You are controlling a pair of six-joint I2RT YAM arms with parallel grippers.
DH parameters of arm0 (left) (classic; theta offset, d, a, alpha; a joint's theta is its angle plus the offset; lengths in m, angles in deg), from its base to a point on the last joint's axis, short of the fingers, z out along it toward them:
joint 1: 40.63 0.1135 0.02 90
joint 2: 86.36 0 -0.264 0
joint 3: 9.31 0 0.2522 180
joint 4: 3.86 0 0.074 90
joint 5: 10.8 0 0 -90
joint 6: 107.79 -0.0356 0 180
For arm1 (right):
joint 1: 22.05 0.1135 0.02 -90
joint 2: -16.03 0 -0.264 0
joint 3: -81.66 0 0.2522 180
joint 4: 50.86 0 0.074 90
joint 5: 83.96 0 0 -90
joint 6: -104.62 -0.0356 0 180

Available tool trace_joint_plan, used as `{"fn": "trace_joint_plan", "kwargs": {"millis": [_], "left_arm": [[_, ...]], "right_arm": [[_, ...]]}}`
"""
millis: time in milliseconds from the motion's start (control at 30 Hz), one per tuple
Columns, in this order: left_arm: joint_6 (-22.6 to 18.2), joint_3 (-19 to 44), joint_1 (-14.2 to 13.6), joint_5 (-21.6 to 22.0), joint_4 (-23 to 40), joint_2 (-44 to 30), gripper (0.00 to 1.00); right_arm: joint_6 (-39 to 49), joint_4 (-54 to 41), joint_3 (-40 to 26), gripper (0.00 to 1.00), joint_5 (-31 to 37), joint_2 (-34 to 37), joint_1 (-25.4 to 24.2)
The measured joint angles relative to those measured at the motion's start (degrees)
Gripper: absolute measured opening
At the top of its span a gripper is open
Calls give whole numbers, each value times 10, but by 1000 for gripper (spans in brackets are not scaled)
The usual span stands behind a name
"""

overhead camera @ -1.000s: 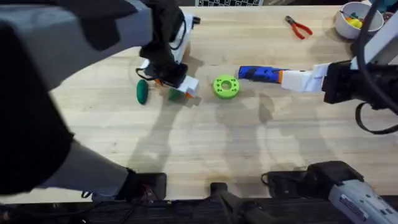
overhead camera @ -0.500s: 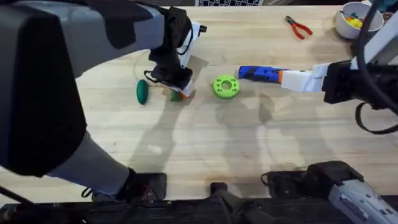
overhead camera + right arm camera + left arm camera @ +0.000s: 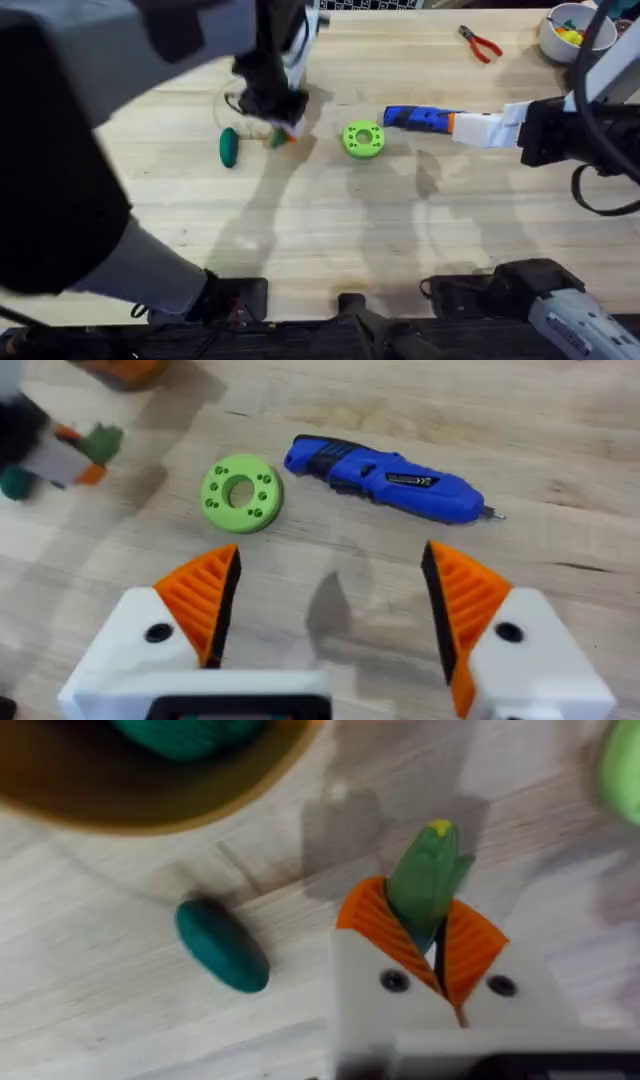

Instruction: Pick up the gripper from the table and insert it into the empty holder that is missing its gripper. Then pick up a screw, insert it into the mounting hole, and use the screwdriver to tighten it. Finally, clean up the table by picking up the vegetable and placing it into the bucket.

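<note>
While the left arm looms large and blurred over the overhead view's nine-to-eleven o'clock sector, its left gripper [image 3: 437,935] pinches a small green vegetable [image 3: 428,875] between orange ribbed pads [image 3: 378,935], the fingers held apart by it with a narrow gap showing. From overhead, this gripper sits at about eleven o'clock from table centre, roughly level with the green disc.

Item: dark teal oval vegetable [image 3: 229,146], lying on the wood at about nine o'clock of the gripped piece, apart from it.

Item: bucket [image 3: 60,780], orange-brown, seen in the left wrist view with something teal inside; its rim curves close to the oval vegetable.

Item: green disc [image 3: 363,139] with a centre hole, near table centre, at three o'clock of the left gripper.

Item: screwdriver [image 3: 418,118], blue, lying flat just beyond the disc at its two o'clock, bit end pointing toward the right arm.

Item: right gripper [image 3: 330,600], white with orange pads, fingers spread wide and holding nothing, hovering above bare wood near the disc and screwdriver.

Item: red-handled pliers [image 3: 481,44], far edge, about one o'clock.

Item: white bowl [image 3: 565,30], far corner at two o'clock, with yellow contents.

Wooden table [image 3: 330,250] carries all items.
</note>
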Motion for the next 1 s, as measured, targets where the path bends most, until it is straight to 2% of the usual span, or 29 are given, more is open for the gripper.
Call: {"fn": "trace_joint_plan", "kwargs": {"millis": [200,300,467,667,800,1000], "left_arm": [[4,134,20,33,47,53,31],[5,182,37,58,44,68,31],[5,192,66,76,1,65,31],[6,192,96,84,-52,29,31],[6,192,101,84,-86,-4,31],[6,192,100,84,-103,-55,31]], "right_arm": [[0,0,0,994,0,0,0],[0,0,0,994,0,0,0],[0,0,0,994,0,0,0],[0,0,0,994,0,0,0],[0,0,0,994,0,0,0],[0,0,0,994,0,0,0]]}}
